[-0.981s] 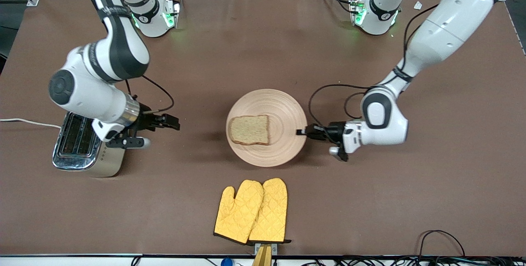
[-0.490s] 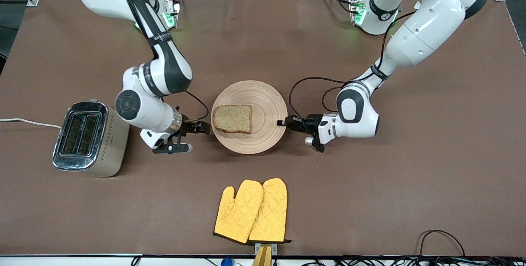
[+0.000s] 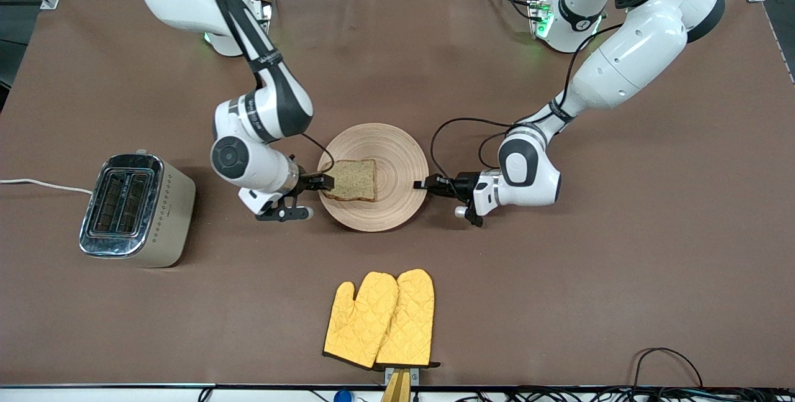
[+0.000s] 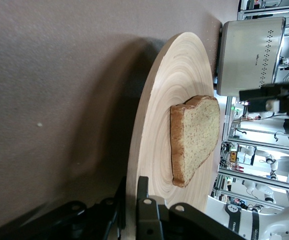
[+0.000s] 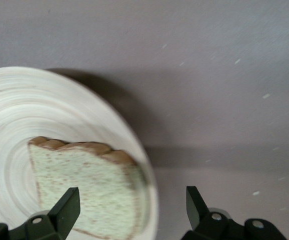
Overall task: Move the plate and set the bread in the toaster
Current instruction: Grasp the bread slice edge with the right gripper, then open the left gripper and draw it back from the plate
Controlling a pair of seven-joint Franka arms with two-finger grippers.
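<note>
Front view cuts off both arms' upper links at its top edge, and the plate (image 3: 372,169) rim hides the left gripper (image 3: 422,185) tips. One plate, one bread (image 3: 352,180) slice, one toaster (image 3: 133,209) with two slots and two yellow oven mitts (image 3: 380,319) are on the brown tabletop (image 3: 559,290). The bread lies on the plate at mid-table, toward the right arm's side of it. The toaster stands well apart, at the right arm's end. The mitts lie nearer the camera than the plate. Both arms reach low with the right gripper pointing nearly straight down and the left slanted. The left gripper is clamped on the plate's rim; the left wrist view shows its fingers (image 4: 149,220) on both faces of the wood. The right gripper (image 3: 323,181) sits at the rim across from it, jaws spread wide above the bread's edge, holding nothing.
</note>
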